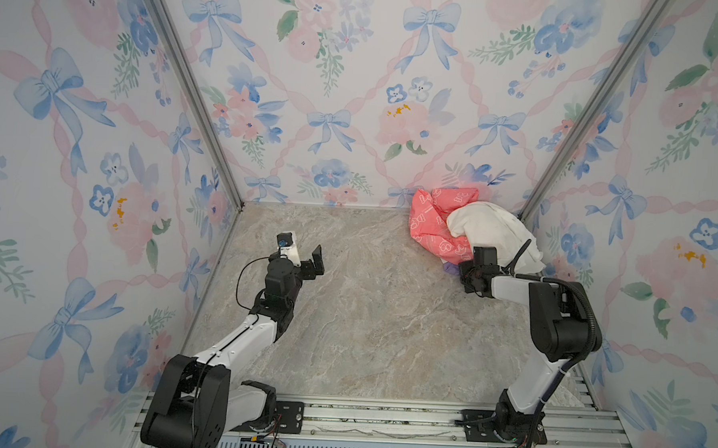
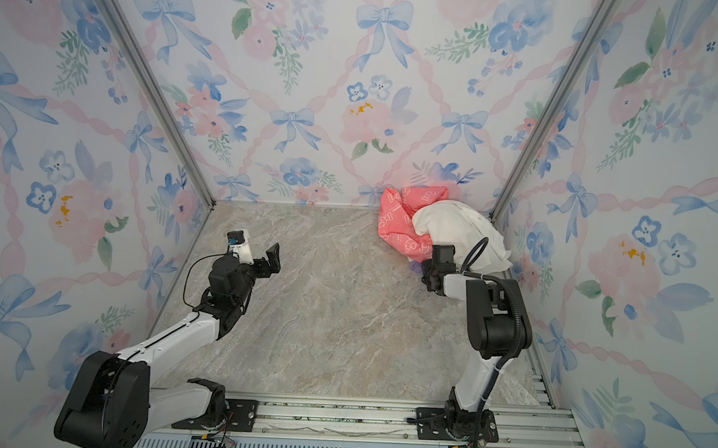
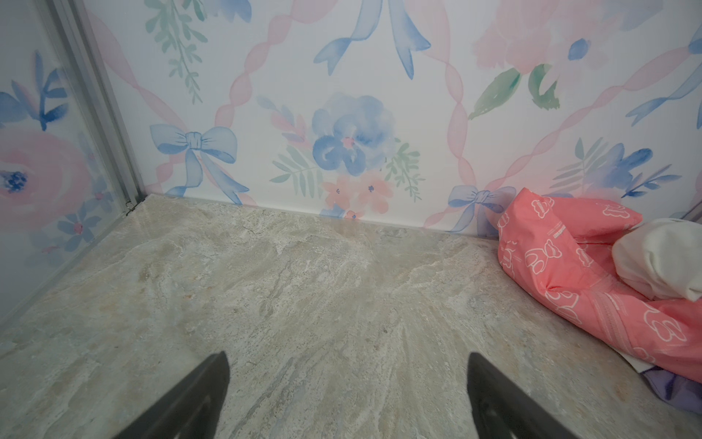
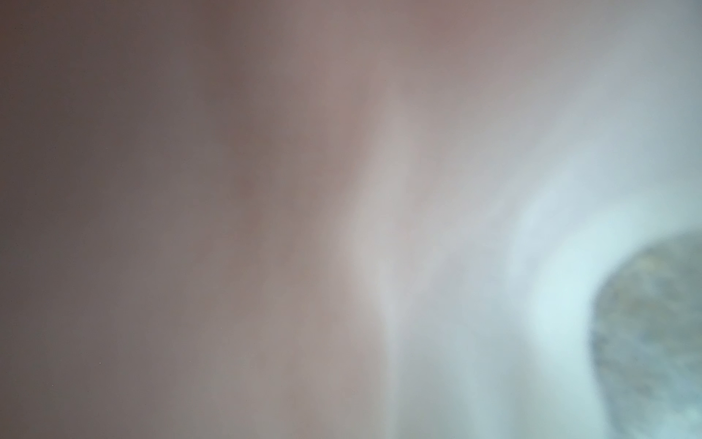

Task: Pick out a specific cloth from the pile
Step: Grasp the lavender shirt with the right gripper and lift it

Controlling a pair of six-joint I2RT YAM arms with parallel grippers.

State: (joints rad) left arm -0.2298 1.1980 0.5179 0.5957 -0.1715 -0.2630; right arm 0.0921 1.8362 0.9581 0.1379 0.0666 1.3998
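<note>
Blurred fabric covers the right wrist lens, so you see no fingers there. In a top view the right fingers (image 1: 464, 270) sit low at the near edge of the pile (image 1: 486, 228), closed, just where the cloth (image 1: 451, 267) peeps out purple under the pink cloth (image 1: 430, 230). Whether they pinch it, you cannot tell. Most of the cloth lies beyond them, buried, with its long axis hidden. The left fingers (image 3: 347, 395) stand open over the tabletop (image 1: 365, 317), well apart.
</note>
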